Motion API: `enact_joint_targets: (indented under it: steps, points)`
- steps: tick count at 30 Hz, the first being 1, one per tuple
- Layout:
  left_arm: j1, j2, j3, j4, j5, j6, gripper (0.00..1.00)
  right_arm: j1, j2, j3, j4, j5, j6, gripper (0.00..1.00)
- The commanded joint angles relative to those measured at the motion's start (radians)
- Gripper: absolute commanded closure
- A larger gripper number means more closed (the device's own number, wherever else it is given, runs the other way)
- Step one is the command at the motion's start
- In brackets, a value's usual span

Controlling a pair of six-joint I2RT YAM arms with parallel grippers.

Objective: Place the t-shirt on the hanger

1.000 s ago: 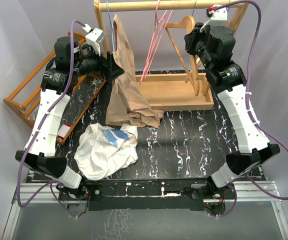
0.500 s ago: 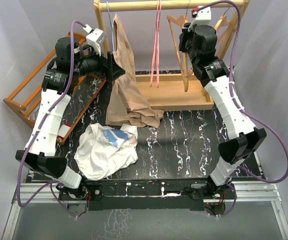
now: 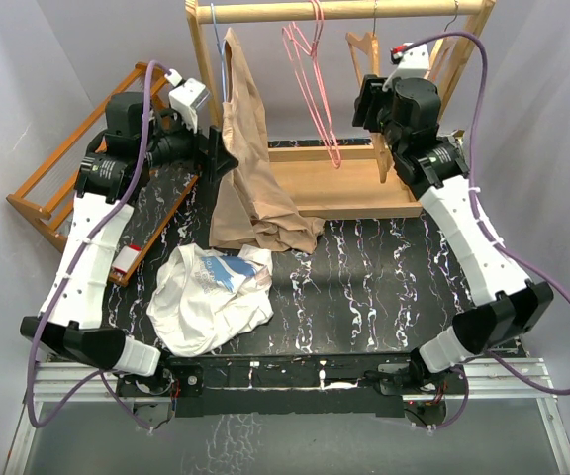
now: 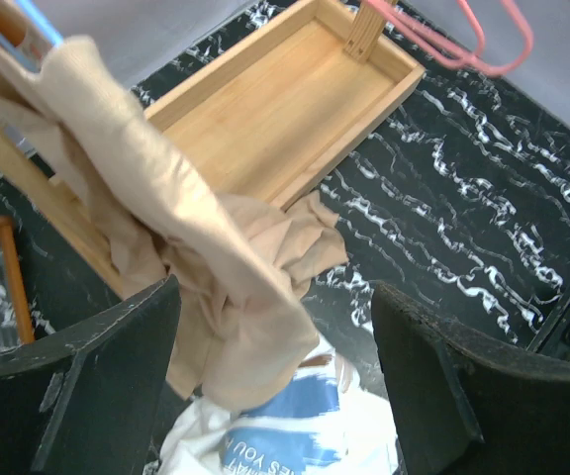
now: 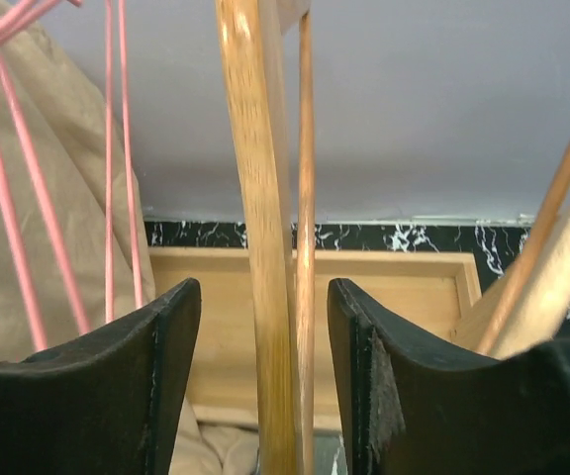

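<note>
The white t-shirt [image 3: 211, 292] with its blue print lies crumpled on the table at the front left; the left wrist view shows it below the fingers [image 4: 295, 435]. The pink hanger [image 3: 310, 79] hangs from the rail, tilted toward the right, and its wires show at the left of the right wrist view [image 5: 28, 247]. My right gripper [image 3: 364, 104] [image 5: 262, 297] is up by the rail. It is open, with a light-wood hanger [image 5: 260, 247] between its fingers and gaps on both sides. My left gripper [image 3: 216, 160] [image 4: 275, 297] is open beside the hanging beige garment, holding nothing.
A beige garment [image 3: 250, 178] hangs from the wooden rack's rail [image 3: 344, 10] and drapes over the rack's tray base [image 3: 349, 188]. A wooden frame [image 3: 57, 188] leans at the far left, with a small red and white object [image 3: 127, 259] beside it.
My right gripper has opened, and the wooden hanger now stands loose between its fingers. The pink hanger swung from left to right. The left arm shifted slightly.
</note>
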Motion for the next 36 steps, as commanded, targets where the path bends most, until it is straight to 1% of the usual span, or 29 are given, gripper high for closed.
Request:
enact_joint_targets:
  steps: [1,2,3,4,5,7,9,11,15,18,20,23,25,29,33,36]
  points:
    - [0.003,-0.071,-0.033,-0.108,-0.069,0.090,0.24,0.000,-0.122,-0.048,-0.022,-0.018,0.040,0.41]
    - [0.004,-0.083,-0.038,-0.132,-0.085,0.100,0.24,0.000,-0.140,-0.061,-0.032,-0.025,0.049,0.38]
    - [0.004,-0.099,-0.045,-0.157,-0.105,0.114,0.24,-0.001,-0.159,-0.075,-0.042,-0.032,0.054,0.32]
    - [0.004,-0.109,-0.057,-0.182,-0.128,0.136,0.24,0.000,-0.176,-0.088,-0.057,-0.039,0.058,0.28]
    - [0.006,-0.115,-0.069,-0.209,-0.147,0.153,0.24,-0.001,-0.194,-0.095,-0.075,-0.046,0.059,0.27]
    - [0.009,-0.121,-0.085,-0.272,-0.176,0.171,0.24,-0.002,-0.225,-0.112,-0.119,-0.057,0.055,0.27]
    - [0.024,-0.106,-0.083,-0.340,-0.212,0.142,0.25,0.000,-0.256,-0.129,-0.161,-0.068,0.049,0.26]
    - [0.061,-0.081,-0.075,-0.399,-0.219,0.110,0.28,0.000,-0.291,-0.151,-0.190,-0.080,0.052,0.26]
    - [0.148,-0.040,-0.075,-0.468,-0.232,0.082,0.33,0.000,-0.354,-0.190,-0.250,-0.088,0.079,0.26]
    - [0.182,-0.023,-0.101,-0.504,-0.237,0.120,0.33,-0.001,-0.388,-0.212,-0.273,-0.095,0.094,0.26]
    - [0.201,-0.031,-0.156,-0.512,-0.231,0.198,0.35,0.000,-0.405,-0.222,-0.283,-0.104,0.099,0.26]
    - [0.223,-0.069,-0.285,-0.480,-0.207,0.298,0.37,-0.001,-0.422,-0.237,-0.292,-0.105,0.101,0.26]
    - [0.224,-0.092,-0.333,-0.478,-0.200,0.312,0.36,0.000,-0.432,-0.246,-0.291,-0.104,0.103,0.26]
    - [0.228,-0.046,-0.394,-0.461,-0.226,0.256,0.36,0.000,-0.430,-0.243,-0.295,-0.117,0.113,0.25]
    - [0.227,0.016,-0.426,-0.444,-0.254,0.165,0.36,0.000,-0.428,-0.240,-0.303,-0.115,0.115,0.25]
    - [0.232,0.041,-0.449,-0.396,-0.287,0.099,0.36,0.000,-0.430,-0.239,-0.306,-0.109,0.112,0.25]
